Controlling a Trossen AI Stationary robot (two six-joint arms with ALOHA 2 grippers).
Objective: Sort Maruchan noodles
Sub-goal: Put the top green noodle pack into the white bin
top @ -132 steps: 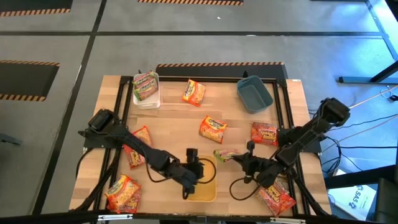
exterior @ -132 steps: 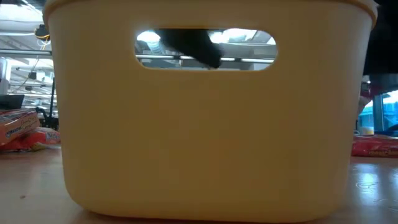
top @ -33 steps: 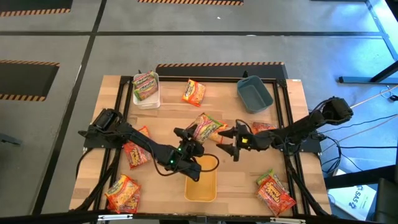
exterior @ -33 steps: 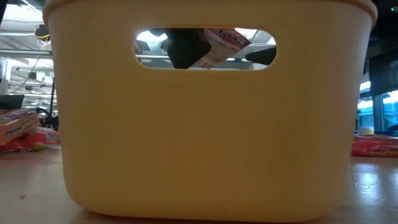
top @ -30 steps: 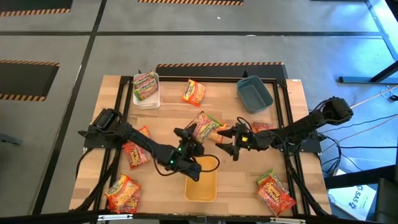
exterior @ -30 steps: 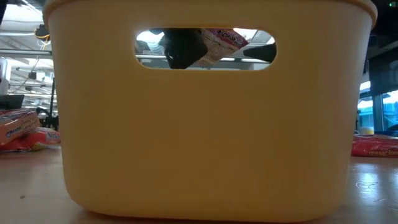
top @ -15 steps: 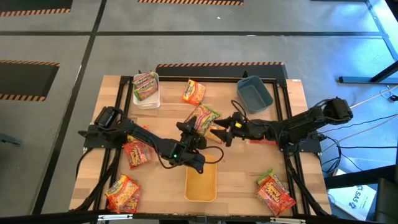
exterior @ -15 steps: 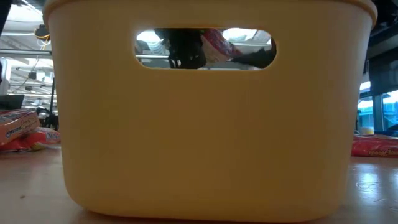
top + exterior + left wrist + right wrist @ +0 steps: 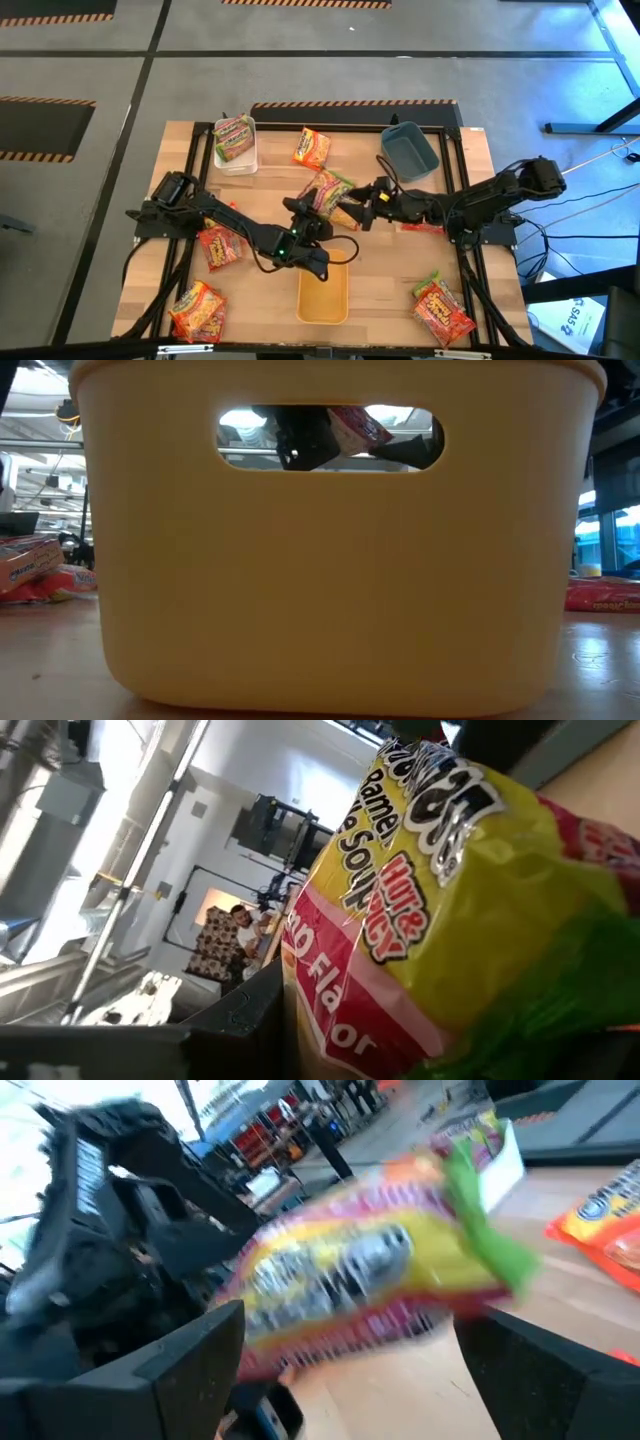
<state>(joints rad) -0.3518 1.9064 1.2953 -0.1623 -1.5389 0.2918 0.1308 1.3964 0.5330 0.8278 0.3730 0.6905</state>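
A green-pink Maruchan noodles packet [image 9: 328, 188] hangs above the middle of the table, with my left gripper [image 9: 314, 207] shut on its near-left end. In the left wrist view the packet [image 9: 440, 890] fills about the right half of the picture. My right gripper [image 9: 359, 212] stands open just right of the packet. Its fingers [image 9: 190, 1355] stand on either side of the packet [image 9: 370, 1275] without closing on it. Through the slot of the yellow bin [image 9: 330, 580] the low view shows the packet [image 9: 356, 427] and a dark gripper. My left gripper pinches the packet's near-left end [image 9: 325, 1015] between its two fingers. The fingers come about level from the table's left and near side. The packet is lifted clear of the table and sticks out tilted toward the far right, past the fingers.
Other packets lie in the white bin [image 9: 236, 160], at the far middle [image 9: 311, 148], under the grippers [image 9: 345, 214], under the right arm [image 9: 420, 216], and near the left [image 9: 218, 246], near-left [image 9: 197, 310] and near-right [image 9: 443, 308] edges. A blue bin [image 9: 408, 150] stands far right.
My right gripper has moved toward the table's far edge and a little left, rolling somewhat, and now stands close beside the packet. The packet, held by my left gripper, has swung toward the far edge and tipped, staying clear of the table.
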